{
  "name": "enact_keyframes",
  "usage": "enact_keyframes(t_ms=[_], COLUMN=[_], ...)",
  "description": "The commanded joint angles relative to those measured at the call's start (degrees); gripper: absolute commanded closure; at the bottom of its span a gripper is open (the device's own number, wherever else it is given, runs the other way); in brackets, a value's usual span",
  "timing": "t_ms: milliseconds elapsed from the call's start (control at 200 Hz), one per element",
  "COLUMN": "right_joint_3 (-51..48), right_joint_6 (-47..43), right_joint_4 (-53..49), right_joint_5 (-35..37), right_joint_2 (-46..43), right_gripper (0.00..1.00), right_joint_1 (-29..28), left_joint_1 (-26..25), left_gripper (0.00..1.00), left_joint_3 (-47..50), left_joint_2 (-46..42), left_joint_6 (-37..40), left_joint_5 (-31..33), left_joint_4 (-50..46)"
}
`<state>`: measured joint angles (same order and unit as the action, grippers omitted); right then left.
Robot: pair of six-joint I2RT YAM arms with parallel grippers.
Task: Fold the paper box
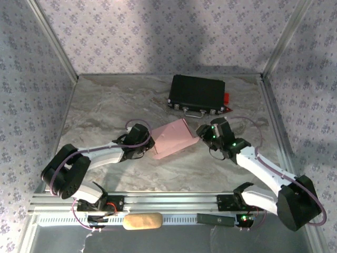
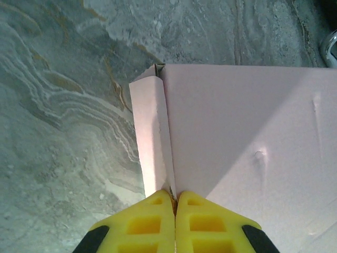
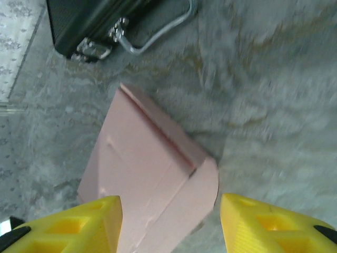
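The pink paper box (image 1: pixel 174 138) lies partly folded in the middle of the marble table, one side panel bent upward. My left gripper (image 1: pixel 150 144) is at its left edge. In the left wrist view the yellow fingers (image 2: pixel 152 221) of that gripper (image 2: pixel 175 196) are shut on the raised fold of the paper box (image 2: pixel 237 132). My right gripper (image 1: pixel 202 135) hovers at the box's right corner. In the right wrist view this gripper (image 3: pixel 169 204) stands open, its fingers (image 3: pixel 100 221) straddling the rounded flap of the paper box (image 3: pixel 142 168) without touching it.
A black hard case (image 1: pixel 197 94) with a metal handle (image 3: pixel 158 37) lies behind the box, a small red item (image 1: pixel 227 98) at its right end. Patterned walls and metal posts close in the table. A tan oblong object (image 1: pixel 142 221) rests on the near rail.
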<state>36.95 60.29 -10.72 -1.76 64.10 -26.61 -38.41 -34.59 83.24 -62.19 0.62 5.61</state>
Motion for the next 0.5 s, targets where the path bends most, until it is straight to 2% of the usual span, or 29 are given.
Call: enact_keyframes(t_ms=[0,95,180,345,495], right_joint_3=[5.0,10.8,13.4,16.7,17.8], right_joint_6=[-19.5,-26.6,-30.0,-32.9,-33.7], right_joint_4=[-2.2,-4.4,-4.1,-3.4,-2.4], right_joint_5=[-8.3,-12.7,-12.7,-14.9,-15.0], right_joint_2=[7.7,16.2,20.5,28.9,33.1], right_gripper=[0.49,0.55,0.54,0.54,0.54], right_joint_1=[3.2,3.6,2.5,1.5,0.7], left_joint_1=[1.6,2.9,3.6,4.0,4.2], left_gripper=[0.97,0.97,0.97,0.97,0.97], left_joint_3=[-2.7,-3.1,-3.7,-4.9,-5.4], left_joint_2=[0.5,0.3,0.3,1.2,1.5], left_joint_6=[7.1,9.0,10.0,11.2,11.7], left_joint_5=[-1.1,-1.8,-2.3,-2.8,-3.0], left_joint_4=[-8.4,-9.4,-10.0,-10.7,-11.4])
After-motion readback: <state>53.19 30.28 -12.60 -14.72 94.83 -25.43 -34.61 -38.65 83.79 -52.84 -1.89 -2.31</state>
